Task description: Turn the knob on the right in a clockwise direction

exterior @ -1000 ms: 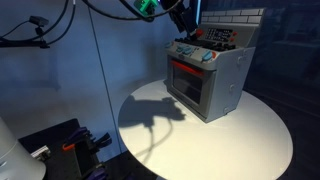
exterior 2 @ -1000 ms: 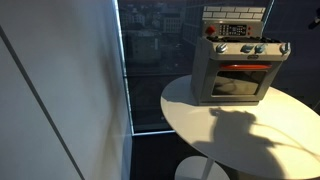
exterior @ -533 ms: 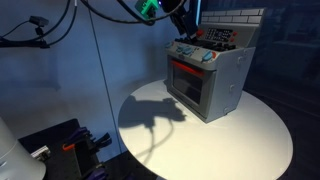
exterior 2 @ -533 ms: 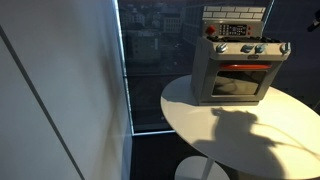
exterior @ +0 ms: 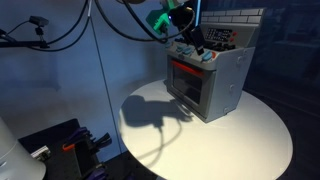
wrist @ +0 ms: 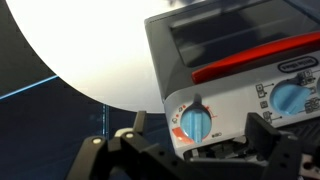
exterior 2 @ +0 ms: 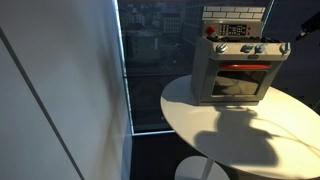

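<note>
A grey toy oven [exterior: 210, 85] with a red door handle stands on the round white table [exterior: 230, 140]; it also shows in an exterior view [exterior 2: 235, 75]. Its control panel carries blue knobs. In the wrist view one blue knob [wrist: 195, 124] with red markings lies between my fingers, and a second blue knob [wrist: 291, 98] is at the right edge. My gripper [wrist: 200, 142] is open, with one finger on each side of the knob and not touching it. In one exterior view the gripper [exterior: 190, 36] [exterior 2: 304, 26] hangs just in front of the panel's end.
A dark glass wall and window frame [exterior 2: 120, 70] stand behind the table. Black equipment stands beside the table, and cables hang from the arm. The table edge [wrist: 60, 75] runs past the oven in the wrist view.
The arm has moved down and toward the oven's control panel. The gripper has come into view at the right edge of an exterior view. The oven has not moved.
</note>
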`<state>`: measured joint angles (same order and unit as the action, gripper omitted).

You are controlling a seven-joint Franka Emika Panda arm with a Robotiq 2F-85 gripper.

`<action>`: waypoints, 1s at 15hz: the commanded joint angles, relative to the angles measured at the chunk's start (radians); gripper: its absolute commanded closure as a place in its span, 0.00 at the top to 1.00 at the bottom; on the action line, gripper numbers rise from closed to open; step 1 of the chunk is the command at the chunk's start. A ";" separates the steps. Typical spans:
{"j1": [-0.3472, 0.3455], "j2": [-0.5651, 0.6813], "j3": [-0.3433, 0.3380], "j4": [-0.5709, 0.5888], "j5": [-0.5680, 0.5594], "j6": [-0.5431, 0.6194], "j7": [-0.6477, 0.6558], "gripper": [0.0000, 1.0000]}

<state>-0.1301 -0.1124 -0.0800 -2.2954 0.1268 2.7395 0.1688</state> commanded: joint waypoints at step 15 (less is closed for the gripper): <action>0.032 0.212 0.002 0.218 0.061 0.026 -0.005 1.00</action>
<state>-0.1023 0.0714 -0.0783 -2.1207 0.1652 2.7714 0.1688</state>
